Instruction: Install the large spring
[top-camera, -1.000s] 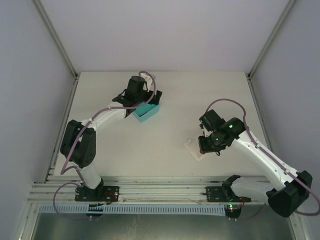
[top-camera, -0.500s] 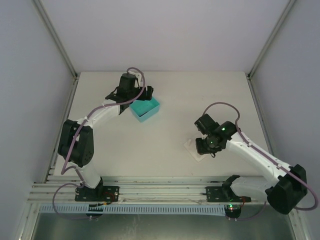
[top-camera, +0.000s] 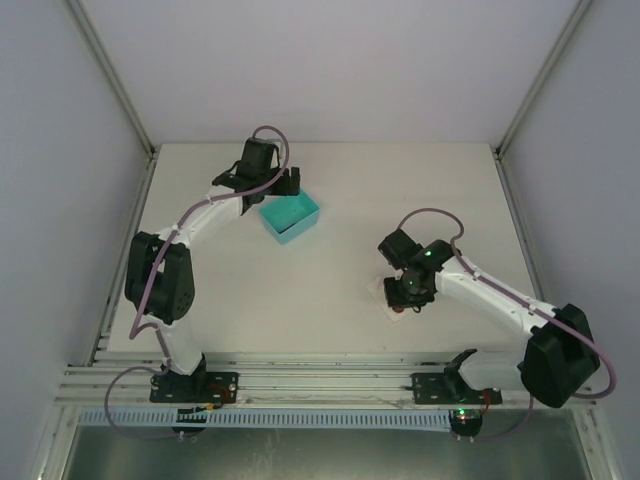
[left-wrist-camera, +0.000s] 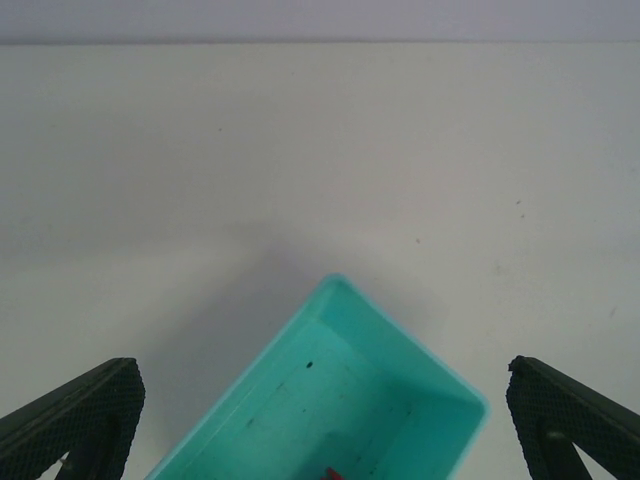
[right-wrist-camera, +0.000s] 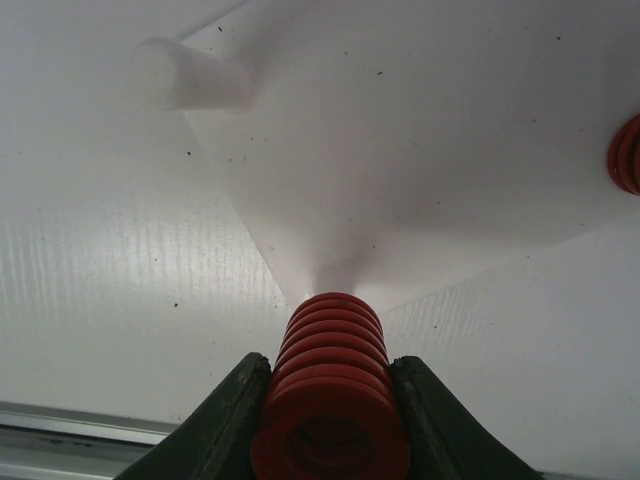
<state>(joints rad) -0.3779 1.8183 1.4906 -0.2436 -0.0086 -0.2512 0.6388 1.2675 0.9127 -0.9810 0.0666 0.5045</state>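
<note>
1. Currently the right end effector (right-wrist-camera: 328, 380) pinches the large red coil spring (right-wrist-camera: 330, 340) side-on. One dark finger sits on each flank and the bore runs along the wrist axis, so my read is that the open end can be steered onto a post.
2. The spring is low over the near corner of the white flat base plate (right-wrist-camera: 420, 170), nose at the plate edge. Can't tell if it touches.
3. The white cylindrical peg (right-wrist-camera: 190, 75) sits at the plate's far-left corner, well apart from the spring nose. The seat is likely at the near corner, under the held spring, and the install is not yet done.
4. A second red coil spring (right-wrist-camera: 627, 152) is on the plate at the right frame edge, cut off. Its size and seating are unreadable.
5. The left end effector (left-wrist-camera: 320, 375) is spread wide and holding nothing. It hangs over the teal plastic bin (left-wrist-camera: 400, 380) toward the back of the worktop (top-camera: 400, 180), slightly left of centre, probably parked out of the way.
6. A small red item (left-wrist-camera: 330, 472) is in the bin at the bottom frame edge, too clipped to identify.
7. Overhead, the right wrist hides the spring and most of the plate, so alignment is only judgeable from the wrist view.
</note>
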